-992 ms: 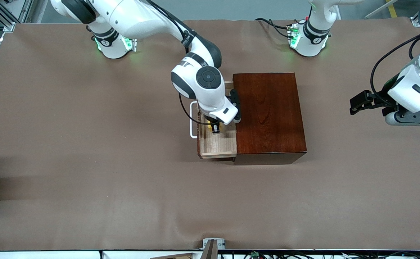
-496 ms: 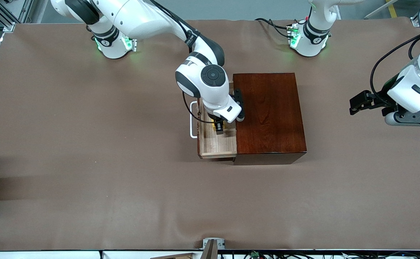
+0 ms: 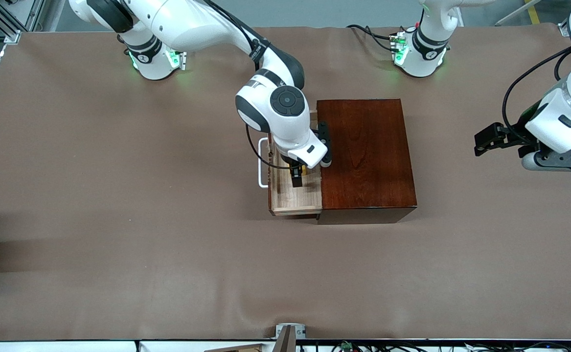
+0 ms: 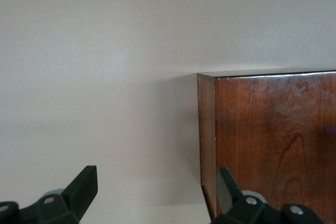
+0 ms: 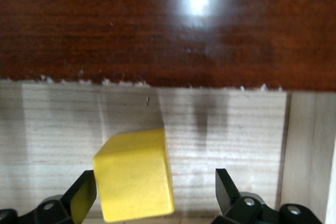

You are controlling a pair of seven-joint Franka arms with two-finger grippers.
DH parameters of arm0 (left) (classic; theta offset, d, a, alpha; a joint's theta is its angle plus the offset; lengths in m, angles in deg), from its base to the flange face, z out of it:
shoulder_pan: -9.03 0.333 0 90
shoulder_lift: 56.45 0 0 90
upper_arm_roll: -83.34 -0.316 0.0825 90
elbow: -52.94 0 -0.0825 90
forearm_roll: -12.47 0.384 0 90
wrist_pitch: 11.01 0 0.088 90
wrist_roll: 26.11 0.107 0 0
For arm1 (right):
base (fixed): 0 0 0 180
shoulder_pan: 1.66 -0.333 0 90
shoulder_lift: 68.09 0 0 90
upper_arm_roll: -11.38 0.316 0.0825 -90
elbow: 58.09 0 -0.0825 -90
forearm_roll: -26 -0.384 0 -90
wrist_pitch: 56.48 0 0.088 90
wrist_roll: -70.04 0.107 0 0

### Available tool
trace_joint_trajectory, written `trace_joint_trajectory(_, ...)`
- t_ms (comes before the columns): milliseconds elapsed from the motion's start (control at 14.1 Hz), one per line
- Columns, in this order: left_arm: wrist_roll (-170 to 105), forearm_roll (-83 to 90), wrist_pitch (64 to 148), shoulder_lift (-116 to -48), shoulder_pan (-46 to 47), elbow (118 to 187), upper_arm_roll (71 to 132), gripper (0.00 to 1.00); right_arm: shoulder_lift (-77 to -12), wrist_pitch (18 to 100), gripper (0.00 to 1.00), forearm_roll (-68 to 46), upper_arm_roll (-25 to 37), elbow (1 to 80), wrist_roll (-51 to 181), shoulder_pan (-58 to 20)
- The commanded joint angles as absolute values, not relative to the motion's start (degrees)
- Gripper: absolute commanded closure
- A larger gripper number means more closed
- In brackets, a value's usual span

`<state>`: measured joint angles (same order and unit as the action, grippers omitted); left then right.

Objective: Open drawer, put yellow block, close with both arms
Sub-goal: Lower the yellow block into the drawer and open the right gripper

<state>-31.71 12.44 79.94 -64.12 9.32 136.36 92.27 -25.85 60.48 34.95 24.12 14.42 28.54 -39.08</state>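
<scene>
I am looking first at the right gripper (image 5: 155,195), which is hanging inside the pulled-out drawer (image 3: 295,195): its fingers (image 5: 84,195) are standing spread apart and are clamping nothing. The yellow block (image 5: 135,181) is lying between them on the pale wooden floor of the drawer, close against one finger and clearly apart from the other one, and it is turned a little, so its faces are not lying square to the pads. As a cube it has no long axis that matters. I am judging that the block is already delivered, so the coming move is turning on this relation: the block is lying directly under the released fingers, and the gripper has to go straight up, because any sideways drift could catch the near finger on the cube. From the drawer, the white handle (image 3: 263,164) is at the end toward the right arm's end of the table, and the dark box (image 3: 366,156) is at the other end. The left gripper (image 4: 155,200) is waiting with released fingers, over the table just beside the box's corner at the left arm's end. The right arm is clearly the nearer one to the drawer's front for pushing it in.
</scene>
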Motion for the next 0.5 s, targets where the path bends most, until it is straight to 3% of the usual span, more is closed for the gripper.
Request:
trace_joint_trajectory(0, -31.47, 12.47, 80.48, -62.77, 9.04, 137.84, 92.74, 0.00, -29.58, 56.83, 0.00, 35.59, 24.39, 14.42, 33.20, -37.71)
trace_joint_trajectory(425, -31.55, 14.22, 80.66, -63.48, 7.90, 137.93, 92.91, 0.00, -36.09, 49.79, 0.00, 35.23, 24.39, 14.51, 41.27, -28.84)
